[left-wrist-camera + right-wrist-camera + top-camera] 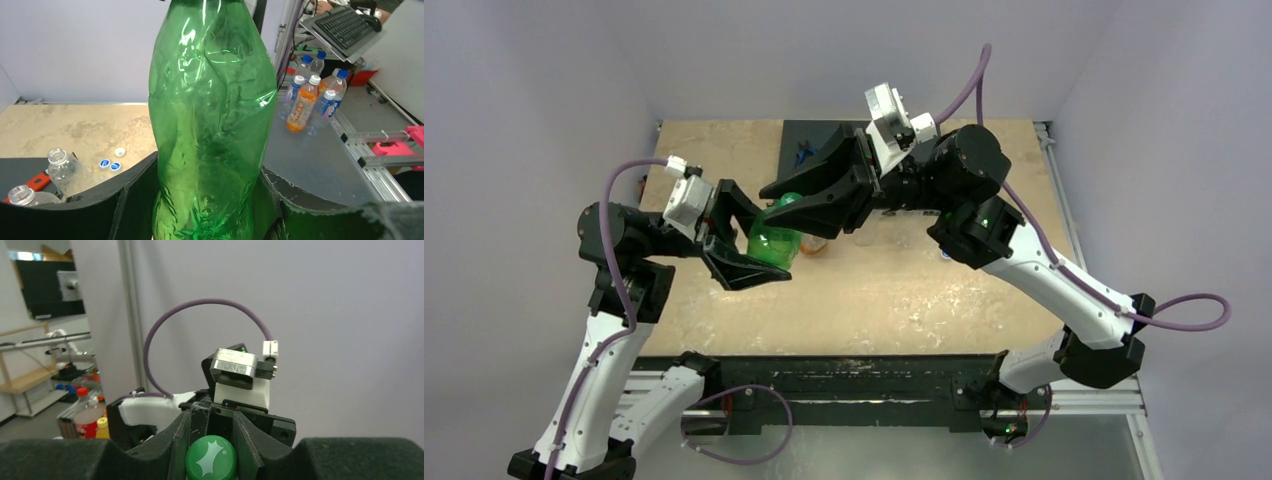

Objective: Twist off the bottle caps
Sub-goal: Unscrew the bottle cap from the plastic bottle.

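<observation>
Gripping the green bottle (212, 125) is the left hand (760, 245); only right-wrist view reveals right hand (211, 446) clamped on green cap (210, 461).

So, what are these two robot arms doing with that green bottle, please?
The left gripper holds the crinkled green plastic bottle by its body, above the table. The right gripper is shut on the round green screw cap, which seems not yet off. Two clear plastic bottles on the table are already open, and three small caps lie loose near them.
</observation>
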Controlling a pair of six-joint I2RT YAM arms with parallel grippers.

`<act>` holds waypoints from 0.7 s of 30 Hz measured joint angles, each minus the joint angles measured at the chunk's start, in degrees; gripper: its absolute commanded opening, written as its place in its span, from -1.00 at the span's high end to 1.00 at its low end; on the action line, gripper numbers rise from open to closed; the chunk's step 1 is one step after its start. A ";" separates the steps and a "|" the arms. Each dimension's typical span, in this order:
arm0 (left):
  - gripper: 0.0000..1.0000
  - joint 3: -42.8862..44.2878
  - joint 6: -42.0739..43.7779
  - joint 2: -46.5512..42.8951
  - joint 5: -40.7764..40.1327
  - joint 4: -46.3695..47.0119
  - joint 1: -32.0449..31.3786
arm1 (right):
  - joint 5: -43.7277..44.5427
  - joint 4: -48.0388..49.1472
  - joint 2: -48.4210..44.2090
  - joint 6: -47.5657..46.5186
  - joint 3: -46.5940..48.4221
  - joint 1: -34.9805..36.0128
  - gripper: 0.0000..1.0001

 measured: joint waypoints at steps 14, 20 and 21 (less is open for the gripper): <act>0.87 5.31 15.21 0.35 1.05 -19.50 -0.37 | -3.43 -2.78 1.42 -0.66 2.01 -1.14 -0.61; 0.85 5.99 30.77 -1.64 -16.46 -27.04 -0.37 | 20.68 -9.03 -0.28 -0.59 3.89 -0.48 -0.77; 0.86 5.57 32.87 -2.08 -19.85 -27.21 -0.37 | 24.04 -10.64 -0.04 -0.55 5.20 -0.09 -0.75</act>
